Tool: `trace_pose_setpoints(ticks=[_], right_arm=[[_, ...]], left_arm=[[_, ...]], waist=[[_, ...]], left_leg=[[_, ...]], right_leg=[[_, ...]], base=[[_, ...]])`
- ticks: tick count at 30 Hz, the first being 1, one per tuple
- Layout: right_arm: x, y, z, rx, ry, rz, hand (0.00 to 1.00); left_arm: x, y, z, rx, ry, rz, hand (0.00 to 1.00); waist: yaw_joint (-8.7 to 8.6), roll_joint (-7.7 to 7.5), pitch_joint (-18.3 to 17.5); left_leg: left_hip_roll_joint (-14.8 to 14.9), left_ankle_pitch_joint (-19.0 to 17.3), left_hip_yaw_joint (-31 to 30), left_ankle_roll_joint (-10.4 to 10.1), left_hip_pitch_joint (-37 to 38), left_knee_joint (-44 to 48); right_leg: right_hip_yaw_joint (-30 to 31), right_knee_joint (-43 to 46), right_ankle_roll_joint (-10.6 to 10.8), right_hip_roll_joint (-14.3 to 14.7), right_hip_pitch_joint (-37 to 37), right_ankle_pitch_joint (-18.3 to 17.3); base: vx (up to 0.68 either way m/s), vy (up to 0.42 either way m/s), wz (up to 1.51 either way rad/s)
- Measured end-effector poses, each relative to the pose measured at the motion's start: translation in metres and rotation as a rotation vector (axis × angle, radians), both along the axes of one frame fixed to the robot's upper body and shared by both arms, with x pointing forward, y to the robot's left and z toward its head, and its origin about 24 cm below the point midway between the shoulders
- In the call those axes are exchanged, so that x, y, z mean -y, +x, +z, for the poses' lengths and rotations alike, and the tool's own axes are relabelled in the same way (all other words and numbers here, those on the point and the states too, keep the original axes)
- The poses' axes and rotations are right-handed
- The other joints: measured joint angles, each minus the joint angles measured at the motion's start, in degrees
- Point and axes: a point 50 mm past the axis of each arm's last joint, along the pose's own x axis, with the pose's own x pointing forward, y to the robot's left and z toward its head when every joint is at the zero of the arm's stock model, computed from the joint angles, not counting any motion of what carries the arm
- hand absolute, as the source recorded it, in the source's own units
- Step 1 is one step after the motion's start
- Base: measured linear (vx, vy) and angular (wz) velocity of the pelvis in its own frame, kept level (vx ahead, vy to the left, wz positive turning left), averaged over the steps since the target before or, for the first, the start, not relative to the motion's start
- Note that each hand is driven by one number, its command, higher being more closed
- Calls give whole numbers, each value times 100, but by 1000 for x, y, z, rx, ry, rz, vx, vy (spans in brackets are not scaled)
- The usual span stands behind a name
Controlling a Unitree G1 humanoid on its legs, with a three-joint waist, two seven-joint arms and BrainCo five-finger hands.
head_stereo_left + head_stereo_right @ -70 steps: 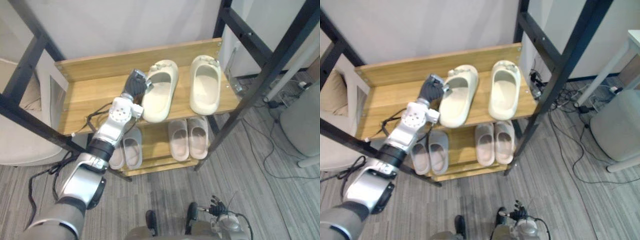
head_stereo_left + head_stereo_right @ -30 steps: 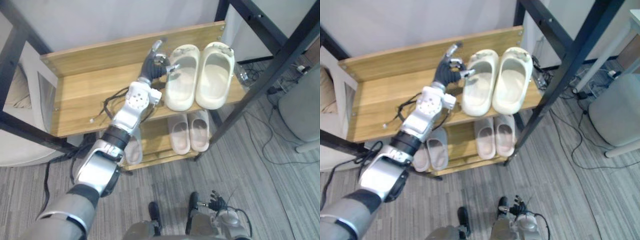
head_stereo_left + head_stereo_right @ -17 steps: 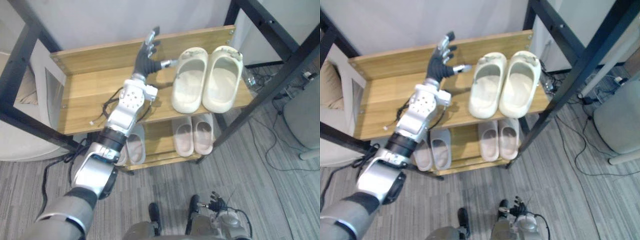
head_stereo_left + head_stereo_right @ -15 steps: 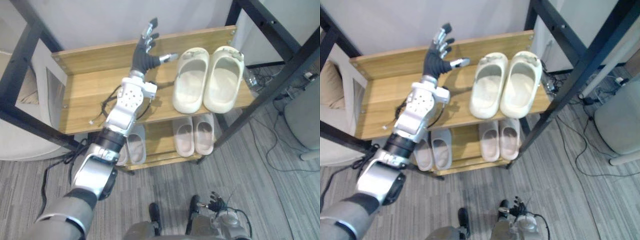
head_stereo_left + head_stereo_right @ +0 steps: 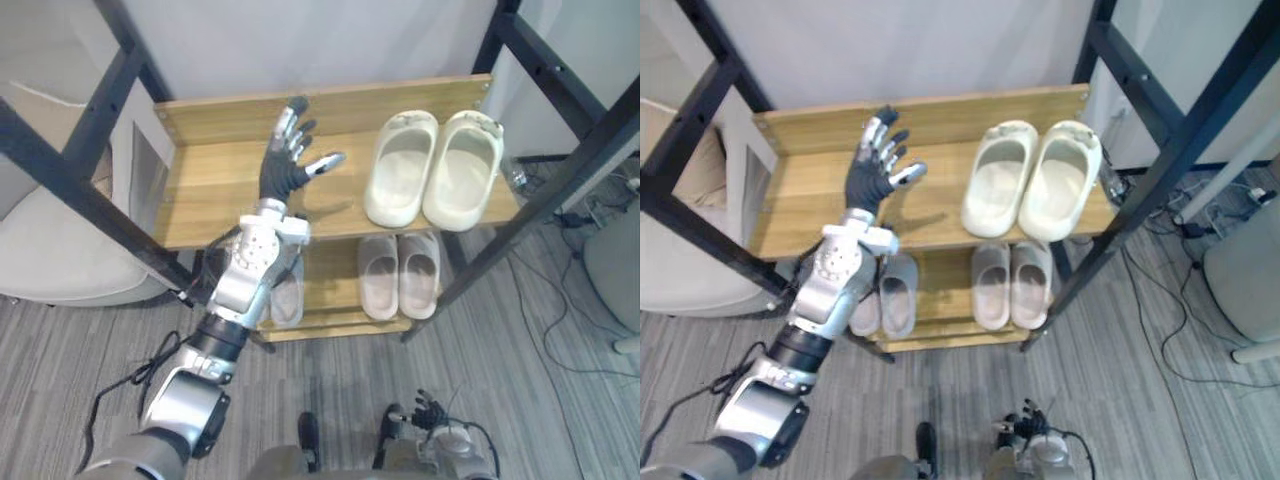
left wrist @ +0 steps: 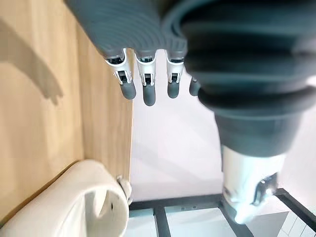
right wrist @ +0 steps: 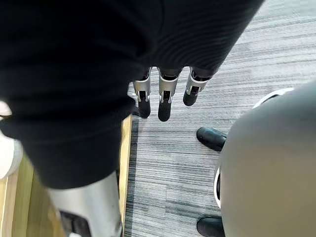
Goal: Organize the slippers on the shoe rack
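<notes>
Shoe rack [image 5: 205, 190] of pale wood stands under the left hand [image 5: 283, 172], its top board directly beneath the palm. A pair of cream slippers [image 5: 432, 168] sits side by side and touching on that top board, off to the hand's thumb side and well apart from it, toes toward the rack's back rail. One of them shows in the left wrist view past the fingers [image 6: 144, 89].

On the lower shelf, a pair of pale grey slippers [image 5: 400, 276] lies below the cream pair. A second pale pair [image 5: 890, 292] lies below the left forearm, partly hidden by it.

The left hand hovers above the top board with its fingers straight and spread wide, thumb out to the side. It holds nothing and touches nothing.

The right hand [image 7: 164, 97] hangs low, far beneath the left one, over the grey striped floor [image 7: 207, 64]. Its fingers are straight and empty.
</notes>
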Motion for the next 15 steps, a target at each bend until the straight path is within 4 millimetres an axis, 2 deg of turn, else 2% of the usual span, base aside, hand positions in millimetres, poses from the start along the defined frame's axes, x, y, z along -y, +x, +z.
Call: trace_pose_setpoints(ticks=[4, 15], right_arm=[[-1, -2, -1, -6, 0, 3, 0], [-1, -2, -1, -10, -1, 8, 0]], left_arm=[[21, -9, -14, -44, 7, -111, 0], [49, -26, -36, -108, 51, -246, 0]], waist=[[22, -24, -72], [23, -48, -98]], left_leg=[[-23, 11, -89, 18, 9, -14], [-25, 11, -127, 18, 42, -20]], right_leg=[[-79, 6, 26, -18, 41, -18], [-120, -1, 56, -21, 87, -42]], base=[[41, 13, 9], [14, 2, 2]])
